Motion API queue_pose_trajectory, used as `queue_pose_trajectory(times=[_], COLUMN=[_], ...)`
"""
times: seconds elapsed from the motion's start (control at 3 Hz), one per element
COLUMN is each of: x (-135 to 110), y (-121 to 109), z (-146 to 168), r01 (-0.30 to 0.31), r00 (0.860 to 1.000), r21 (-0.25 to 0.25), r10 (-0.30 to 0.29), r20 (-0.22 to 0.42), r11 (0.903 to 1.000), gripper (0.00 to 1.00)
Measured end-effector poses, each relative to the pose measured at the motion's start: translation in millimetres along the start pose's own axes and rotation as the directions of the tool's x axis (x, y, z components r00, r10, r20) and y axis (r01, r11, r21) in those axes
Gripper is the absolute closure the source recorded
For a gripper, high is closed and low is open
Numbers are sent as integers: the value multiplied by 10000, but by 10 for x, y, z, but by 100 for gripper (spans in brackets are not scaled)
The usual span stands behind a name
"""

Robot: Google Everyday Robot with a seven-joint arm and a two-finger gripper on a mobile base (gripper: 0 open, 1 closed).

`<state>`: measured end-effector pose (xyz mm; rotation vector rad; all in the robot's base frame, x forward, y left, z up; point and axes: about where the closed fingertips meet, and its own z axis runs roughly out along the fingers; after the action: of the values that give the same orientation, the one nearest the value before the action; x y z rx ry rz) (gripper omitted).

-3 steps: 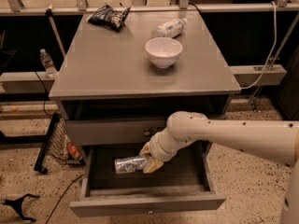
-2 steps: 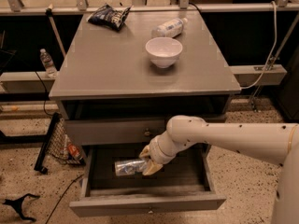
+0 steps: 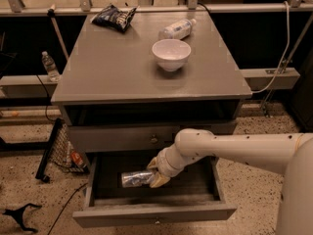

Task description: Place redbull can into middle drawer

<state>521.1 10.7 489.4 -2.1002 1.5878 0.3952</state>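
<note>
Now gripper (image 3: 155,173) fingers (image 3: 159,181) clasp redbull can (image 3: 136,178) inside middle drawer (image 3: 151,213), beneath upper drawer (image 3: 117,138)

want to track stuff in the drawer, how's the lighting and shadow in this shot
Camera view: the tabletop is evenly lit and the white bowl is brightest; the middle drawer is shadowed inside, yet the redbull can glints pale there, with the claw at its right end; the recess under the top is nearly black.
</note>
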Motion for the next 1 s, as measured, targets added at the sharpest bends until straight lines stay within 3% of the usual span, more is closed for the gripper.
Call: queue_pose_trajectory(times=[1.0], x=[205], y=[52], z=[310], r01=[-475], r00=[9988], r21=[236], r10=[478], r20=[-135], r11=[9986], gripper=[100])
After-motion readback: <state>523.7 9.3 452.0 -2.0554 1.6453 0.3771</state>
